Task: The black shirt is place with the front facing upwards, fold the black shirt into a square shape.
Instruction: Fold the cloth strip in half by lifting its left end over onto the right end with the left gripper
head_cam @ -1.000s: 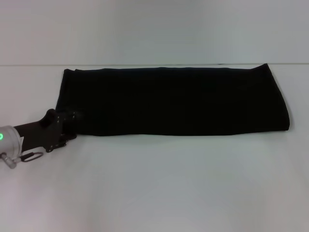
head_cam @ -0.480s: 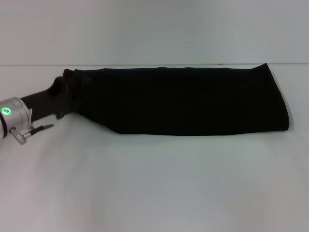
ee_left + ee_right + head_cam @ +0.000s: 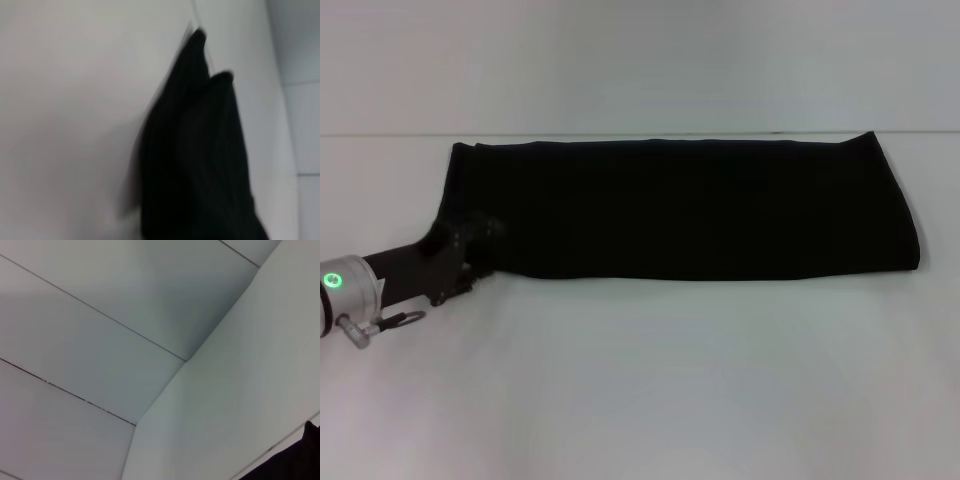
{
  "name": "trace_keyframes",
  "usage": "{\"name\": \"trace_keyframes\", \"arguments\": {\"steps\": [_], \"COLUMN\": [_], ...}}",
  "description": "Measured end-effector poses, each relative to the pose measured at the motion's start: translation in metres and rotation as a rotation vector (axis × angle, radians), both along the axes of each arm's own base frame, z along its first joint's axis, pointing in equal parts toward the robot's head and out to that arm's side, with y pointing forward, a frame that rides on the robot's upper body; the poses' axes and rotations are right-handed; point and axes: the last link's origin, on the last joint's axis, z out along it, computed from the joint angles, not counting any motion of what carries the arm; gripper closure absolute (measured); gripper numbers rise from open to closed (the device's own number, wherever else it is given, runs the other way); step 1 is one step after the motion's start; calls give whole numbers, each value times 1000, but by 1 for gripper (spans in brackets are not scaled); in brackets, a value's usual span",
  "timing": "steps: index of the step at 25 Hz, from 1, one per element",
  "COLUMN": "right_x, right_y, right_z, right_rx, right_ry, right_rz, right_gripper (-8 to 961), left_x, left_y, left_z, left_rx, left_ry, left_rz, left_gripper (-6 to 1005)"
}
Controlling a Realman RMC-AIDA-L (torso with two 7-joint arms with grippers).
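At the near left corner of one black shirt (image 3: pixel 690 205), left gripper (image 3: pixel 470 240); grip unclear.

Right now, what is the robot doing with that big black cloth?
The robot is folding the black shirt, which lies on the white table as a long band, not a square yet. Only its left gripper is at work: it is at the shirt's near left corner, where the cloth looks a bit bunched. Whether it is pinching the cloth is unclear. The right arm is out of the head view.
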Motion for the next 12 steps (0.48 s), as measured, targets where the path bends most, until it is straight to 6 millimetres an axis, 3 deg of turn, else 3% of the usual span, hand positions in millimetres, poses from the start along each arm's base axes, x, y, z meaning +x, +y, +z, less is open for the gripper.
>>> {"name": "trace_keyframes", "arguments": {"steps": [12], "right_x": [0], "right_y": [1], "right_z": [0], "right_rx": [2], "right_ry": [-5], "right_rz": [-4], "right_gripper": [256], "left_x": [-6], "left_y": [19], "left_z": [4], "left_rx": [49], "left_ry": [78], "left_rz": [96], "left_gripper": [334]}}
